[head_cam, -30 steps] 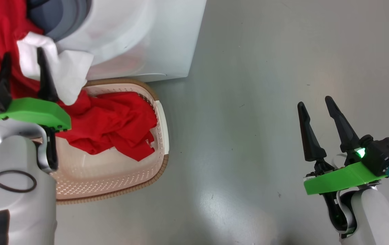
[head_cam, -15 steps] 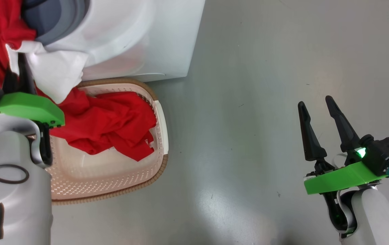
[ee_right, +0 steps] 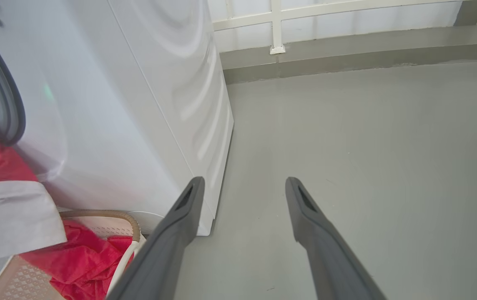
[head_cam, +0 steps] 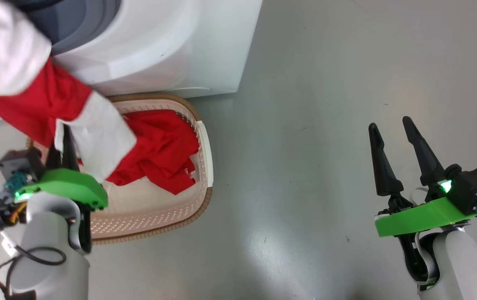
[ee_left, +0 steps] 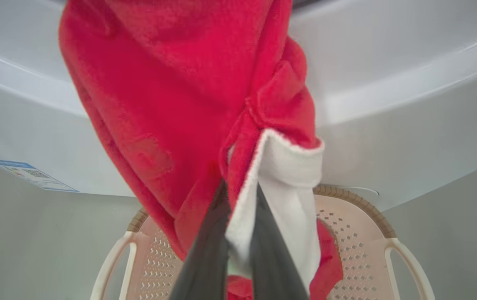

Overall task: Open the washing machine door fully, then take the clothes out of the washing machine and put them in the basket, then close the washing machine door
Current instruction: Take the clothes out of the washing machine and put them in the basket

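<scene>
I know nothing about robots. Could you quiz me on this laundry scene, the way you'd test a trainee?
1. True or false: the left gripper is shut on a red and white garment.
2. Where does the basket stand, relative to the washing machine? A) on top of it B) on the floor in front of it C) inside it
3. Fill in: the right gripper is ___ and holds nothing.
Key: 1 true; 2 B; 3 open.
</scene>
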### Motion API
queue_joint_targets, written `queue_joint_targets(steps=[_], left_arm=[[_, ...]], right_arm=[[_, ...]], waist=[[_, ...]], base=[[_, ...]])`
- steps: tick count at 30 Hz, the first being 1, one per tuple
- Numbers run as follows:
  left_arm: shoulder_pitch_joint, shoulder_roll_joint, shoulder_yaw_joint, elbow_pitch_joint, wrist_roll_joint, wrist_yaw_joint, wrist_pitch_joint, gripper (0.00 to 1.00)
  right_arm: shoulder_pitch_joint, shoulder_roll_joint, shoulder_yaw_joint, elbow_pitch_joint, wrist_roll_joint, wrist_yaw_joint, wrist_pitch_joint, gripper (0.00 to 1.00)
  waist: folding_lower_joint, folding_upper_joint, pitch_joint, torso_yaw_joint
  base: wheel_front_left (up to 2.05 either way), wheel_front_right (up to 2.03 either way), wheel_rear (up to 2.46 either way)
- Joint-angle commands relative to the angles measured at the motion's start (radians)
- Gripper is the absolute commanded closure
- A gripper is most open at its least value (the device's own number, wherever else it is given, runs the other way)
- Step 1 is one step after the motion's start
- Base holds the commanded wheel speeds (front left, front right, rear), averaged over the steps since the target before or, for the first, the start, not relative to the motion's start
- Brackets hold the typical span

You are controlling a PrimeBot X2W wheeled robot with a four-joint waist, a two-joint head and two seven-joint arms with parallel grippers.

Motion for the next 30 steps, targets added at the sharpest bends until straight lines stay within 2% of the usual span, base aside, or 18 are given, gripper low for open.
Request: queue_joint_targets(steps=[1,14,20,22,23,24,27,28,30], left_arm=[[0.038,0.025,0.017,-0.01,0.005,-0.006,-0.005,1.0],[0.047,0.017,-0.116,0.143,-0.029,-0.026,-0.005,1.0],[0.022,0.017,-0.179,0.182,-0.06,-0.048,-0.005,1.0],[0.016,0.017,-0.188,0.187,-0.066,-0.043,-0.005,1.0],[0.012,0.017,-0.187,0.191,-0.068,-0.037,-0.005,0.78],[0.007,0.017,-0.183,0.192,-0.07,-0.03,-0.005,0.69],[-0.001,0.017,-0.171,0.194,-0.069,-0.019,-0.005,0.53],[-0.003,0.017,-0.168,0.196,-0.068,-0.018,-0.005,0.21],[-0.006,0.017,-0.162,0.198,-0.064,-0.018,-0.005,0.0]], right_arm=[[0.013,0.002,0.02,-0.024,0.007,0.008,-0.006,0.0],[-0.005,0.002,0.03,-0.024,0.008,0.008,-0.006,0.0],[-0.009,0.002,0.036,-0.024,0.018,0.008,-0.006,0.0],[-0.009,0.002,0.035,-0.025,0.02,0.008,-0.006,0.0],[-0.01,0.002,0.036,-0.026,0.021,0.008,-0.006,0.0],[-0.011,0.002,0.036,-0.026,0.021,0.008,-0.006,0.0],[-0.014,0.002,0.037,-0.027,0.023,0.008,-0.006,0.0],[-0.014,0.002,0.037,-0.027,0.024,0.008,-0.006,0.0],[-0.015,0.002,0.037,-0.027,0.024,0.008,-0.006,0.0]], waist=[[0.0,0.0,0.002,0.002],[0.0,0.0,0.033,-0.01],[0.0,0.0,0.052,-0.028],[0.0,0.0,0.057,-0.031],[0.0,0.0,0.06,-0.033],[0.0,0.0,0.063,-0.035],[0.0,0.0,0.068,-0.039],[0.0,0.0,0.069,-0.04],[0.0,0.0,0.07,-0.04]], base=[[0.0,0.0,0.0],[0.0,0.0,0.0],[0.0,0.0,0.0],[0.0,0.0,0.0],[0.0,0.0,0.0],[0.0,0.0,0.0],[0.0,0.0,0.0],[0.0,0.0,0.0],[0.0,0.0,0.0]])
